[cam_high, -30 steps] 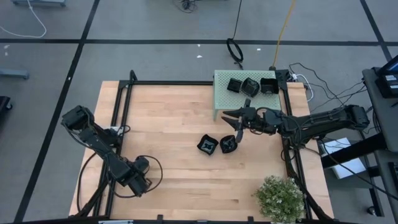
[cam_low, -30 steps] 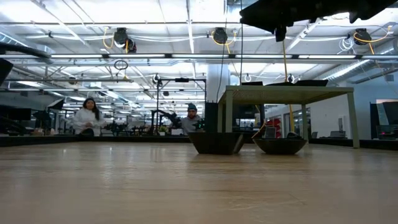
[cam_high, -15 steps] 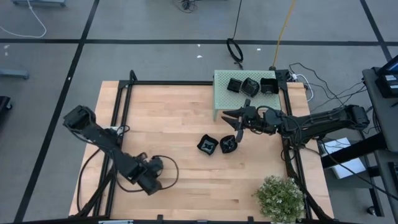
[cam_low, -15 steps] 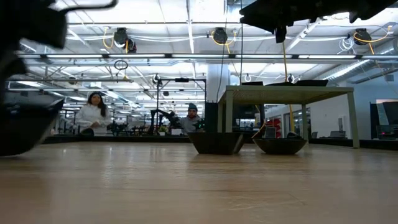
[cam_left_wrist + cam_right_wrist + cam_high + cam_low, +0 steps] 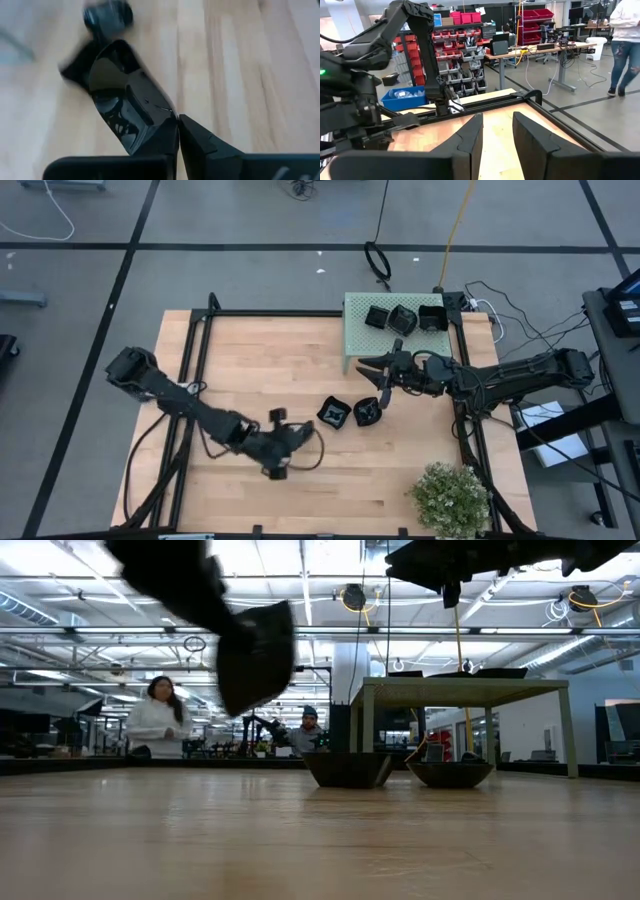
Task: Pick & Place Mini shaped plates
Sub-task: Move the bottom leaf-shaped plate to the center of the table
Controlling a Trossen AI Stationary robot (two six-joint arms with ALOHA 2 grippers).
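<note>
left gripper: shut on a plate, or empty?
Shut on a plate. In the left wrist view, the left gripper pinches the rim of a black mini plate, held off the table.

Potted plant (image 5: 452,497), pale green box (image 5: 358,330)

We see a glossy black mini plate (image 5: 127,107) pinched by its rim, lifted clear of the wood and tilted; in the low view it hangs edge-on (image 5: 255,655) above the surface. Two more black plates sit upright and just beside each other mid-table, one squarish (image 5: 333,413), one rounder (image 5: 366,412). Three others (image 5: 402,317) lie close together in a row on the pale green perforated stand (image 5: 355,330)
</note>
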